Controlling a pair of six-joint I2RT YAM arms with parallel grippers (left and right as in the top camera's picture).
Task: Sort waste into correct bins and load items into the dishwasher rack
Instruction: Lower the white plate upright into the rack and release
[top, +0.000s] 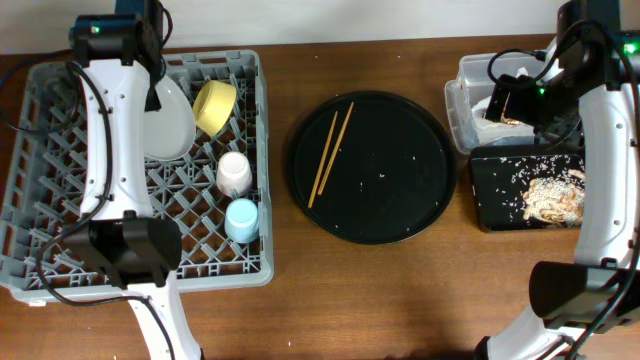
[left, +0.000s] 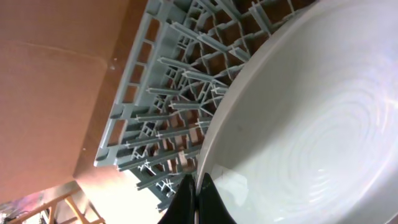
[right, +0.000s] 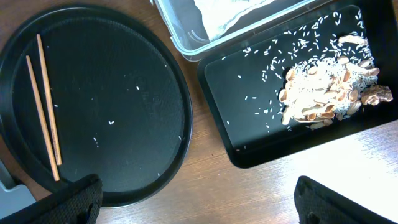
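My left gripper (left: 198, 200) is shut on the rim of the pale grey-white plate (left: 311, 118), which stands tilted in the grey dishwasher rack (top: 60, 120); the plate also shows in the overhead view (top: 172, 120). The yellow bowl (top: 215, 107), white cup (top: 234, 173) and blue cup (top: 241, 220) sit in the rack. Two chopsticks (top: 330, 152) lie on the round black tray (top: 400, 190). My right gripper (right: 196, 202) is open and empty above the table between the round tray and the shallow black tray (right: 249, 118) with food scraps (right: 329, 93). White napkins (right: 230, 15) lie in the clear tub (top: 462, 100).
Rice grains are scattered on the round tray (right: 112, 122) and in the shallow black tray. The right arm (top: 600, 150) hangs over the tub and the shallow tray. The left arm (top: 110, 130) crosses the rack.
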